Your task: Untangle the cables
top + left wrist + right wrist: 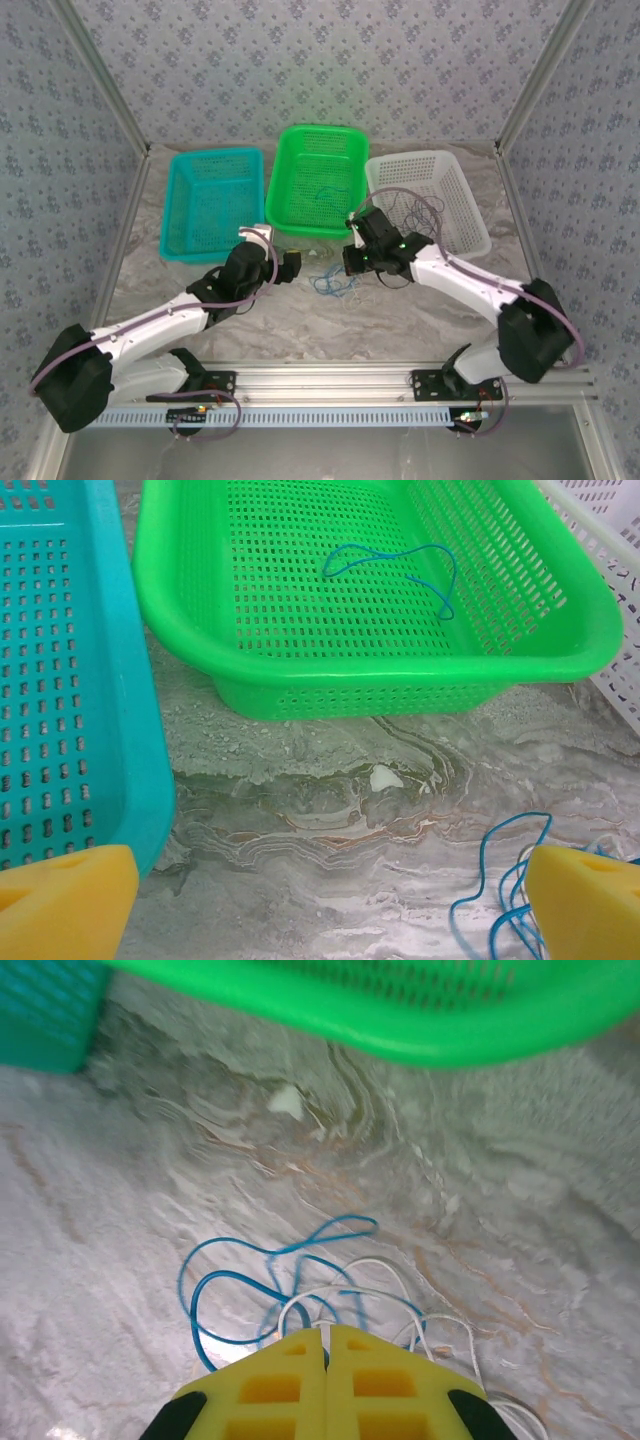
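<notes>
A tangle of thin blue and whitish cables lies on the marbled table in front of the green basket. My right gripper hangs over it with its yellow fingers pressed together, and a whitish cable runs into the seam at their tips. Loops of blue cable spread to its left. My left gripper is open above bare table, a blue cable beside its right finger. Another blue cable lies inside the green basket. Dark thin cables sit in the white basket.
A teal basket stands at the back left, close to my left gripper's left finger. The three baskets line the back of the table. A small white chip lies in front of the green one. Patterned walls enclose the table.
</notes>
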`<state>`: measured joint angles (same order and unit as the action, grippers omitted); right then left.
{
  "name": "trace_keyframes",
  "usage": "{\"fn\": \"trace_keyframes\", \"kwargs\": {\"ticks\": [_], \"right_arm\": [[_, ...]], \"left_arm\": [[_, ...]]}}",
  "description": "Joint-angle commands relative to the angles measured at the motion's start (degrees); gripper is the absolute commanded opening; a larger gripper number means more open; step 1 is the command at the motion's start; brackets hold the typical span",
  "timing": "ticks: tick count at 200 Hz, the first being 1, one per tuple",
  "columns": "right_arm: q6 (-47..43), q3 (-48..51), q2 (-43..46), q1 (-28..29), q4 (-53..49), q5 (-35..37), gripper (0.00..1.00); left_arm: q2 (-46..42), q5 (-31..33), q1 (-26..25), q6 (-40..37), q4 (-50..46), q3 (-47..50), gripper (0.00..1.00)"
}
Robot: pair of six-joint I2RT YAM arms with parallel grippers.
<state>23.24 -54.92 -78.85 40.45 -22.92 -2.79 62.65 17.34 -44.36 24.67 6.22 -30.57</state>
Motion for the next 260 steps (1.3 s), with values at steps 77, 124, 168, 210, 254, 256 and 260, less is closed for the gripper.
{"fn": "trace_keyframes", "kwargs": {"ticks": [77,124,168,210,254,256,260], "right_arm": [[-3.0,1.81,13.74,3.37,3.01,6.93,0.0],[-0.4,5.06,14.51,2.58,7.84,5.67,0.0],[0.73,8.17,15.46,1.45,11.3,2.14,0.0],[1.19,9.64,16.69,0.6,13.5,-0.6,0.0],[1.1,11.27,18.38,-0.76,14.74,-5.11,0.0],[1.06,11.37,18.4,-0.86,14.74,-5.41,0.0],[1.1,11.35,18.55,-0.99,14.72,-5.73,0.0]], "left_arm": [[2.48,-5.31,-0.04,0.47,6.64,-0.98,0.99],[4.54,-15.25,-1.09,-2.08,12.24,-0.89,0.84],[5.17,-20.01,-1.1,-6.02,14.5,-0.29,0.76],[10.98,-25.64,-0.99,-12.55,9.9,-5.01,0.6],[16.68,-27.42,-0.7,-17.28,9.07,-8.85,0.61],[16.88,-27.69,-0.66,-17.52,8.96,-9.02,0.61],[17.44,-28.18,-0.64,-18.04,8.62,-9.54,0.61]]}}
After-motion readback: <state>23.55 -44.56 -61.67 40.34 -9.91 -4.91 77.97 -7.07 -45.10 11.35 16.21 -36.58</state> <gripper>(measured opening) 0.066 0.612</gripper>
